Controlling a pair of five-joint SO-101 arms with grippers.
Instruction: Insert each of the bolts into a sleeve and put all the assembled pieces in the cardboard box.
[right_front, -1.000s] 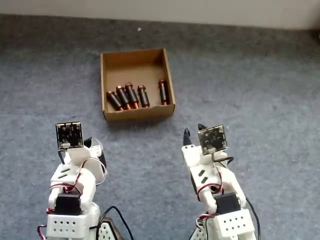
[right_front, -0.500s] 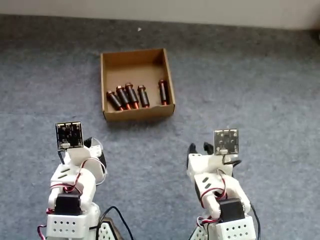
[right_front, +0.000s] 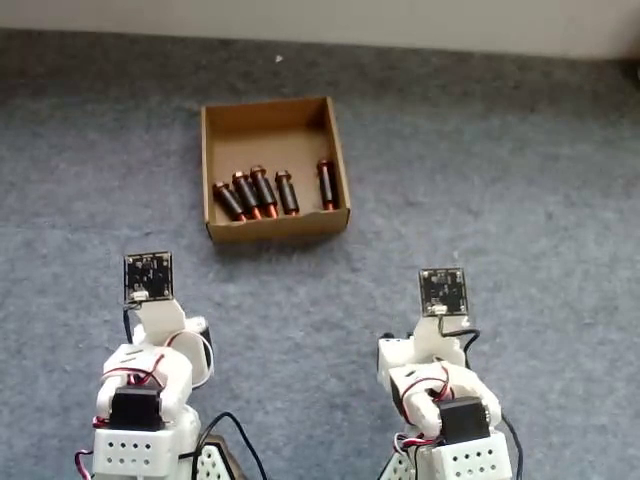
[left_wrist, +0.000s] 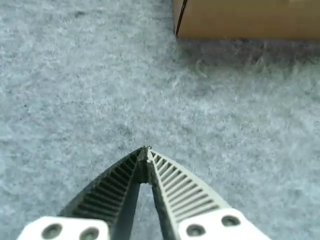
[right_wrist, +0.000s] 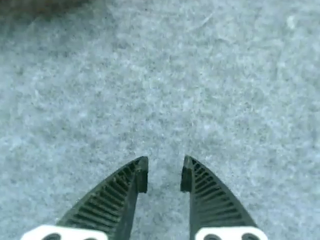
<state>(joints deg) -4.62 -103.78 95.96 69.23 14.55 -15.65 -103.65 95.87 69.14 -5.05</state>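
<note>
five assembled bolts in cardboard box

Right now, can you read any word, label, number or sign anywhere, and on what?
No readable text anywhere.
cardboard box: plain, no print.
assembled pieces: no markings visible.
left arm's camera board and right arm's camera board: any print too small to read.

Overhead plus two wrist cameras.
High view looks down; wrist views skim the carpet, left one sharing the cardboard box.
</note>
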